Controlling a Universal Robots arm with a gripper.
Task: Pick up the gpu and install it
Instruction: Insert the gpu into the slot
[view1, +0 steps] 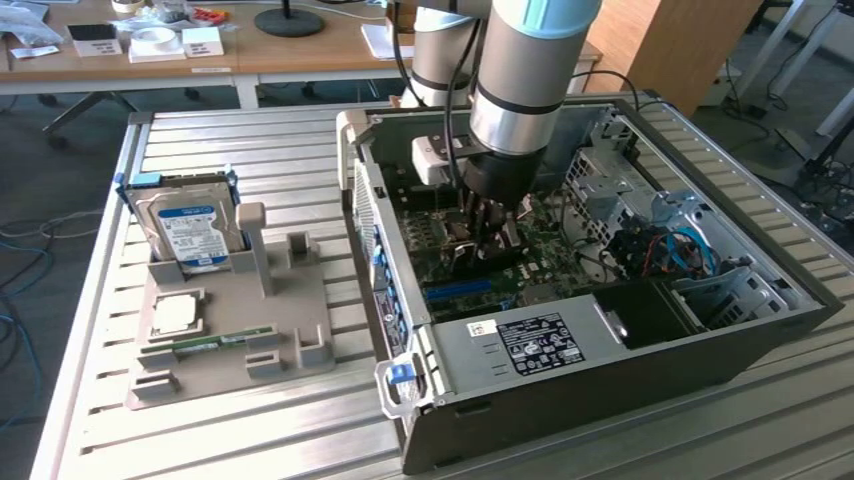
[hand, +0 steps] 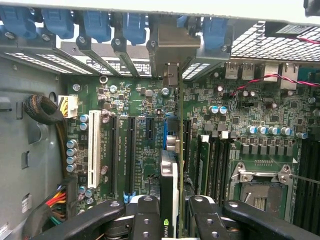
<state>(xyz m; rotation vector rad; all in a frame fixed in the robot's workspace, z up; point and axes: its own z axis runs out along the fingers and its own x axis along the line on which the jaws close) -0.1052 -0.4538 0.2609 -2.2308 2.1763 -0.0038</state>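
The black two-fingered gripper (hand: 170, 220) is clamped on the thin, flat gpu card (hand: 169, 175), held edge-on over the green motherboard (hand: 140, 145) inside the open grey metal computer case (view1: 601, 360). A green-and-white Nvidia mark shows on the card's edge. Its faces are hidden, and whether it sits in a slot is unclear. The board's white print, the black case label (view1: 534, 345) and the sticker on the blue-and-white hard drive (view1: 194, 230) are unreadable.

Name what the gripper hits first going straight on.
Probably the motherboard, by the blue slot; the gpu in its jaws would touch before the gripper itself. Depth unclear.
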